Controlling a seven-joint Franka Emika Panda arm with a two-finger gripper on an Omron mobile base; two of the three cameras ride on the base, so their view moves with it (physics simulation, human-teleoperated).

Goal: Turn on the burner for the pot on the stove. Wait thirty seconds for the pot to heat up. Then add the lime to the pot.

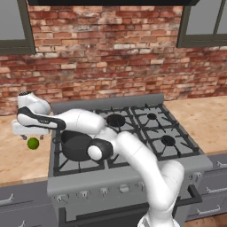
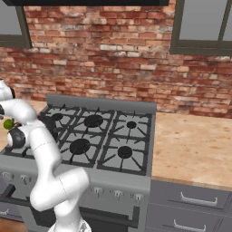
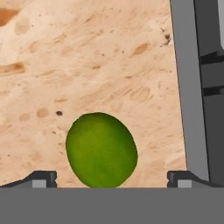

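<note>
speckled beige counter (image 3: pixel 87 65) bears a smooth oval lime (image 3: pixel 101 149) between spread fingers (image 3: pixel 43 178)

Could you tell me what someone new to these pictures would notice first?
The white arm stretches left across the six-burner stove, its gripper hanging with jaws spread just above a bright green lime on the tan counter. A dark pot sits on the stove's front-left grate.

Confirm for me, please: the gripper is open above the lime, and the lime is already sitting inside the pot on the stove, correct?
Not quite. The lime lies on the counter left of the stove, not inside the pot, as the left base view shows. The gripper is indeed open above it.
</note>
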